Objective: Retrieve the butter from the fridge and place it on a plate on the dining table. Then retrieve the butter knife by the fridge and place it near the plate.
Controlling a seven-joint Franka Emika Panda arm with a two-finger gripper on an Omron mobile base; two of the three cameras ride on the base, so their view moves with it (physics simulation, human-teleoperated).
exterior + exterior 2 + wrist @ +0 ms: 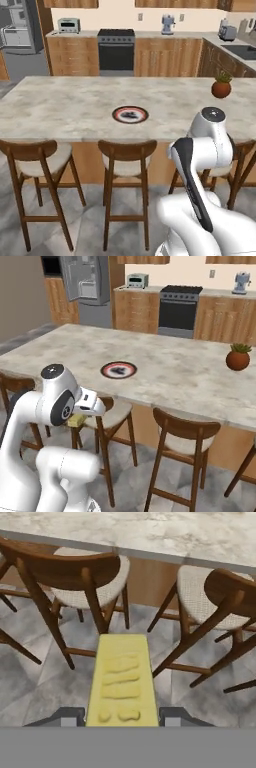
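Kitchen, dining table (pixel 60 107) ahead. Gripper (pixel 122 718) pinching butter (pixel 121 682), long axis pointing forward from it. Plate (pixel 118 370) lying ahead on tabletop, below claw level.

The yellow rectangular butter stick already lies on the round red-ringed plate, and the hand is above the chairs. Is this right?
Not quite. The hand view shows the yellow rectangular butter stick held in the hand, above the wooden chairs. It is not yet on the round red-ringed plate.

Butter (pixel 123 682), a yellow stick, is sitting clamped in the gripper (pixel 122 717) above the chairs. Plate (pixel 130 114), red-ringed with something dark on it, is lying mid dining table (pixel 60 107). Fridge (pixel 85 278) is standing open.
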